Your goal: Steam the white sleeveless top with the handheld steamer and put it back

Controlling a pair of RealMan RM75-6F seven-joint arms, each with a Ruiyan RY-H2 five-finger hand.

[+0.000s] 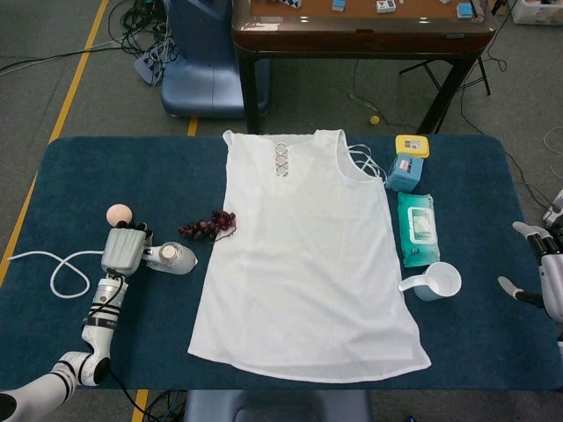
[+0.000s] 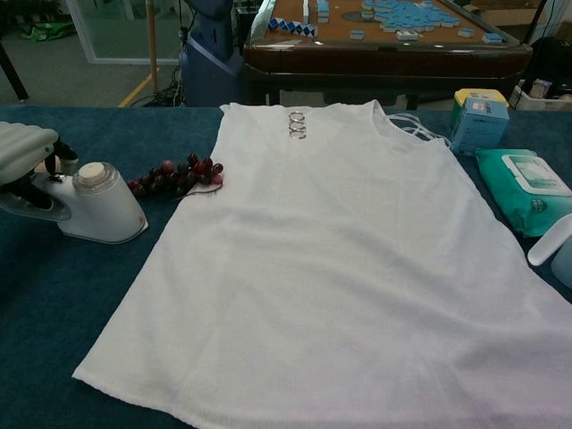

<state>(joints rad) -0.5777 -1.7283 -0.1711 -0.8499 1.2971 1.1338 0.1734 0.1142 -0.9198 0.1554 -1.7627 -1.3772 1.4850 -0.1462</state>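
Observation:
The white sleeveless top [image 1: 303, 255] lies flat in the middle of the blue table, neckline to the far side; the chest view shows the top [image 2: 340, 259] filling most of the frame. The white handheld steamer [image 1: 173, 258] stands on the table just left of the top's left edge. My left hand [image 1: 123, 251] wraps around its handle from above. In the chest view my left hand [image 2: 27, 147] curls over the handle of the steamer [image 2: 94, 206]. My right hand [image 1: 547, 272] hangs at the table's right edge, fingers apart, holding nothing.
A bunch of dark grapes [image 1: 208, 224] lies between steamer and top. A peach ball [image 1: 119, 214] sits behind my left hand. The steamer's white cable [image 1: 62, 268] loops left. Right of the top are a yellow-lidded box [image 1: 407, 163], a wipes pack [image 1: 417, 229] and a white cup [image 1: 437, 281].

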